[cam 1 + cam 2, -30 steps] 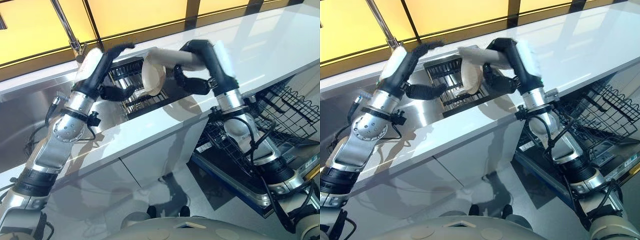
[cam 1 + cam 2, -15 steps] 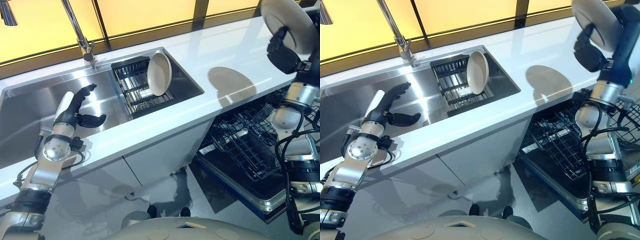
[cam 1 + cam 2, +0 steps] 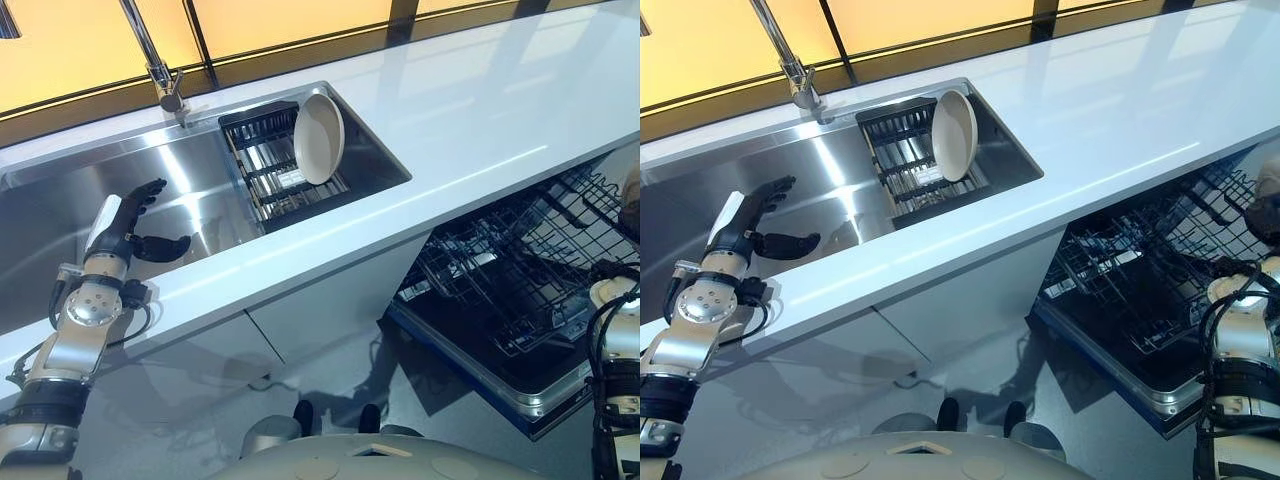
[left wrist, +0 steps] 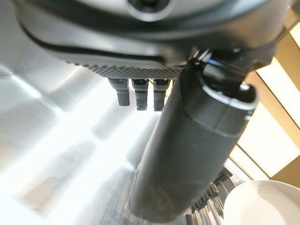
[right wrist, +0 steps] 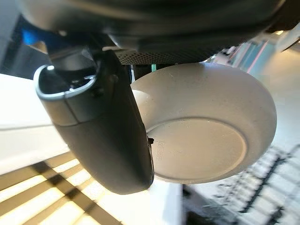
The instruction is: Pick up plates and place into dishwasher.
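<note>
The plate point(image 5: 201, 124) sits pinched in the right hand point(image 5: 108, 140), thumb across its underside and fingers behind its rim. Half a second ago that hand held it high over the counter point(image 3: 470, 110); now the arm has swung out past the right edge of the head views, so the plate is on its way toward the dishwasher rack point(image 3: 520, 260), which stands pulled out and looks empty. A second plate point(image 3: 320, 139) stays propped on edge in the sink rack point(image 3: 262, 165), untouched. The left hand point(image 3: 125, 225) has drawn back from that rack and hovers over the sink basin point(image 3: 60, 210), fingers spread and holding nothing. Judging by this, one plate is about to be loaded and one remains.
</note>
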Available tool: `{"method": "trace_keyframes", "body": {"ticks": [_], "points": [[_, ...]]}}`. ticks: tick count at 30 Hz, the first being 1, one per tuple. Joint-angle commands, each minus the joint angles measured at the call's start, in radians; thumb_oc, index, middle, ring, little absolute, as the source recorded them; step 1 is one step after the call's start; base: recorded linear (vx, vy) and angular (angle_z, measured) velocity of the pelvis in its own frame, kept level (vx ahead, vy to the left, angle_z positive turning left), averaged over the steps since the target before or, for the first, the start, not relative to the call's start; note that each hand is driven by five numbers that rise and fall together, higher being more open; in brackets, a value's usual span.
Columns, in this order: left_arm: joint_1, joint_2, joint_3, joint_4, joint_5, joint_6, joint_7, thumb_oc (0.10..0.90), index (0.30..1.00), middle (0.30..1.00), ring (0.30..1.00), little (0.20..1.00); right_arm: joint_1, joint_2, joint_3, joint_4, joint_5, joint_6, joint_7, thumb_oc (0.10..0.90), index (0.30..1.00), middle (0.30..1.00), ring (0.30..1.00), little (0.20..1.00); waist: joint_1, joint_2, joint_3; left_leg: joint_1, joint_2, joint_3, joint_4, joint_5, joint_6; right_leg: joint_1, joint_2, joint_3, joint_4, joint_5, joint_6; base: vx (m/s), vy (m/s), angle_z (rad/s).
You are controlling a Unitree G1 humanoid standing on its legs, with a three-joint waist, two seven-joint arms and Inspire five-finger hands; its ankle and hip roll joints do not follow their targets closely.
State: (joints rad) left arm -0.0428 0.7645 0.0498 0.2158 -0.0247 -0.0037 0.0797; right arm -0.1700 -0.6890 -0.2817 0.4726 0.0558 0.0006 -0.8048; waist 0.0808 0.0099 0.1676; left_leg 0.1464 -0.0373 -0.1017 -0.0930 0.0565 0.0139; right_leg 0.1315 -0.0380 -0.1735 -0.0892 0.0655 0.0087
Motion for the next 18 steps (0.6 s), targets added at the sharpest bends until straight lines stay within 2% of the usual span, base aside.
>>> {"method": "trace_keyframes", "body": {"ticks": [1, 14, 18], "points": [[-0.021, 0.120, 0.105, -0.037, -0.040, -0.087, 0.040, 0.800, 0.900, 0.900, 0.900, 0.900, -0.061, -0.153, -0.028, -0.043, -0.026, -0.065, -0.069, 0.100, 0.300, 0.300, 0.300, 0.200, 0.014, -0.003, -0.077, -0.020, 0.001, 0.073, 0.066, -0.094, 0.013, -0.016, -0.014, -0.019, 0.162, -0.135, 0.054, 0.02, -0.096, 0.02], [-0.058, 0.140, 0.088, -0.063, -0.082, -0.103, 0.042, 0.800, 0.900, 0.900, 0.900, 0.900, -0.158, -0.271, 0.089, 0.107, -0.068, 0.044, 0.082, 0.100, 0.300, 0.300, 0.300, 0.200, 0.045, 0.018, 0.011, -0.140, 0.022, 0.005, 0.161, -0.057, -0.044, -0.067, -0.012, -0.062, 0.226, -0.165, 0.018, -0.02, -0.120, 0.11], [-0.079, 0.153, 0.076, -0.072, -0.093, -0.109, 0.036, 0.800, 0.900, 0.900, 0.900, 0.900, -0.220, -0.308, 0.140, 0.165, -0.063, 0.108, 0.153, 0.100, 0.300, 0.300, 0.300, 0.200, 0.061, 0.028, 0.043, -0.188, 0.028, -0.018, 0.187, -0.035, -0.069, -0.087, -0.010, -0.075, 0.243, -0.173, 0.008, -0.02, -0.128, 0.18]]}}
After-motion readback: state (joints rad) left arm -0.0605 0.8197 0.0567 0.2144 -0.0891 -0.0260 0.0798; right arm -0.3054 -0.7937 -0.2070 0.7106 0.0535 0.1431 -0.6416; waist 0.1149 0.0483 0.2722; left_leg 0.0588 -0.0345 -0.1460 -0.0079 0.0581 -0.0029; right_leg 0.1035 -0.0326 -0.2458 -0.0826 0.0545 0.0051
